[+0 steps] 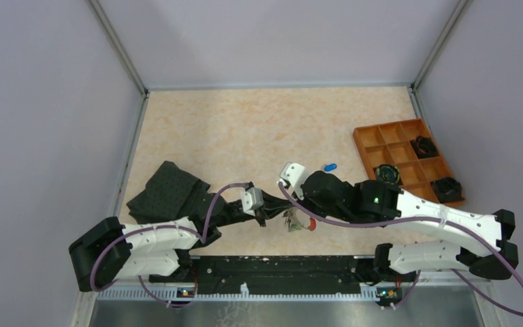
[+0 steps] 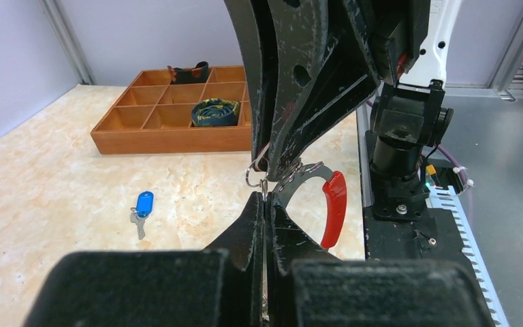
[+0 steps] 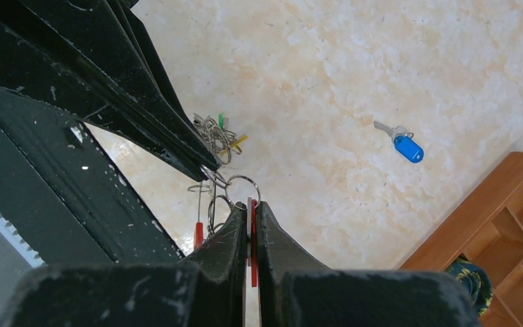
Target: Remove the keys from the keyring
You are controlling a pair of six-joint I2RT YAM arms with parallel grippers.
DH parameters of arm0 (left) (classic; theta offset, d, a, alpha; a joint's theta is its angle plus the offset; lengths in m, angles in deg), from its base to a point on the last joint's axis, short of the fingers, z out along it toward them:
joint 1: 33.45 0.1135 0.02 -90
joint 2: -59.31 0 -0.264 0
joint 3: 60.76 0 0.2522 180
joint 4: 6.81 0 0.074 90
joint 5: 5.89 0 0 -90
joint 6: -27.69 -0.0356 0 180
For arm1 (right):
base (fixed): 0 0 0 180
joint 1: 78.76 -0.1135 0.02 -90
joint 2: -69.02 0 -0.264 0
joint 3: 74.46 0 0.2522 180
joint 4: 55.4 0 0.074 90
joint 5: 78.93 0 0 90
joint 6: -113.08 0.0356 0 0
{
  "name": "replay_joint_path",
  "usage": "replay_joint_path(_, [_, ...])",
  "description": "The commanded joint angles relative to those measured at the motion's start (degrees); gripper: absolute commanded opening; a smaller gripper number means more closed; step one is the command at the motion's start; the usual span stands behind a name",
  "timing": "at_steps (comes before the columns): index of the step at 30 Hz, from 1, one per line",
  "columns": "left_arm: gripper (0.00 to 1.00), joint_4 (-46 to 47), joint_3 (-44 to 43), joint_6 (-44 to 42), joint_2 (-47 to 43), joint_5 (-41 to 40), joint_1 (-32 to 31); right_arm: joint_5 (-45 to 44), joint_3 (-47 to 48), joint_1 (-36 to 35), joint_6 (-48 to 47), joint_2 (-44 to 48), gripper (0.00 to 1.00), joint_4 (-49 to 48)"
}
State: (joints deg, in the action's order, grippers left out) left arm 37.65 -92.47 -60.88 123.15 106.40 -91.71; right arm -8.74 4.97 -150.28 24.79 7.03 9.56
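Observation:
The keyring (image 2: pixel 306 178) is a grey metal arc with a red sleeve (image 2: pixel 334 208), held well above the table near its front edge. My right gripper (image 3: pixel 252 204) is shut on the keyring, seen edge-on between its jaws. My left gripper (image 2: pixel 265 199) meets it tip to tip and is shut on a small wire ring (image 2: pixel 255 178) hanging from the keyring. A bunch of keys (image 3: pixel 221 133) with green and yellow heads lies beyond the left fingers (image 3: pixel 177 136). One blue-headed key (image 1: pixel 329 167) lies loose on the table. In the top view both grippers meet over the bunch (image 1: pixel 291 221).
An orange compartment tray (image 1: pixel 371 139) stands at the back right with black coiled objects (image 1: pixel 424 146) in some cells. A black cloth (image 1: pixel 167 194) lies at the left, beside the left arm. A black rail (image 1: pixel 279 266) runs along the table's near edge.

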Motion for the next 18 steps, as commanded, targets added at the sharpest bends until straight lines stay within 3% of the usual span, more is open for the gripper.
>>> replay_joint_path(1, [0.00,7.09,0.92,-0.11,-1.97,0.66,0.15,-0.68,-1.10,-0.20,-0.05,1.11,0.00,-0.84])
replay_joint_path(18, [0.00,9.00,2.20,0.06,-3.68,-0.10,0.16,1.77,-2.64,-0.19,0.22,0.44,0.00,-2.18])
